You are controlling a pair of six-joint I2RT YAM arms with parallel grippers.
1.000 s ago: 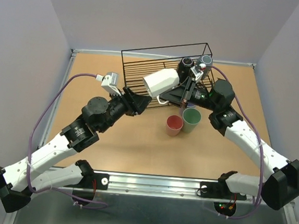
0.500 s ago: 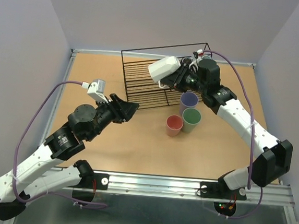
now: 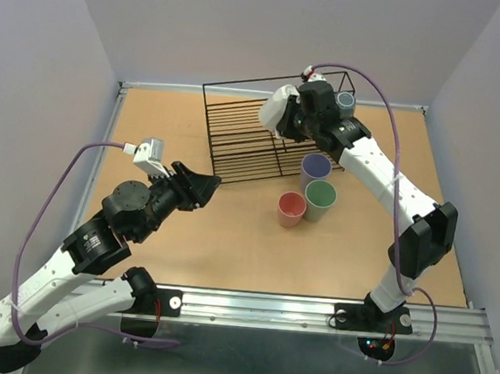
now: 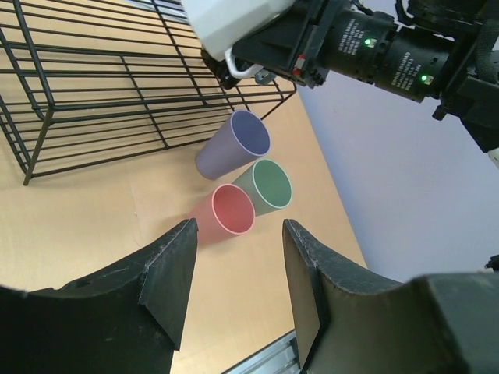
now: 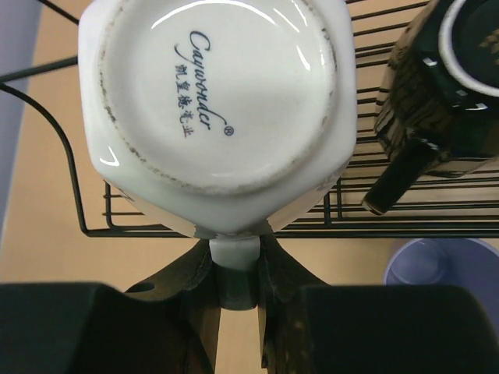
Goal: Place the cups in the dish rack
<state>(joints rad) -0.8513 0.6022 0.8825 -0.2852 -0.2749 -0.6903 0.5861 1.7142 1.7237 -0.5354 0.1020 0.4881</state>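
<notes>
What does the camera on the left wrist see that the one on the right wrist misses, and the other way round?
Only the left wrist view shows the green handleless tumbler and the pink-red handleless tumbler. Only the right wrist view shows the black handled mug and the printed script under the white handled mug. Both show the white handled mug held by the right gripper, the black wire dish rack and the lavender handleless tumbler.

Three tumblers (image 3: 316,166) (image 3: 320,194) (image 3: 291,205), three mugs (image 3: 274,112) (image 5: 437,86) (image 3: 346,100), one rack (image 3: 245,138).
</notes>
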